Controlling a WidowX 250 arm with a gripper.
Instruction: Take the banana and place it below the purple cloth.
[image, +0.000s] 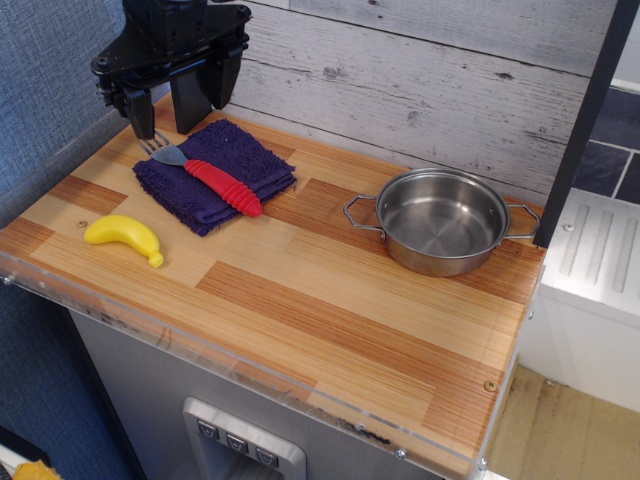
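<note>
One stubby glossy yellow banana (124, 239) lies flat; claw (164, 112) apart, empty.

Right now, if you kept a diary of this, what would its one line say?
hand: open, empty, raised above cloth | banana: on counter, in front of purple cloth | fork: on cloth | pot: empty

Black gripper (165, 100) — two thick, blocky matte fingers (190, 100) under a glossy, angular black housing.
</note>
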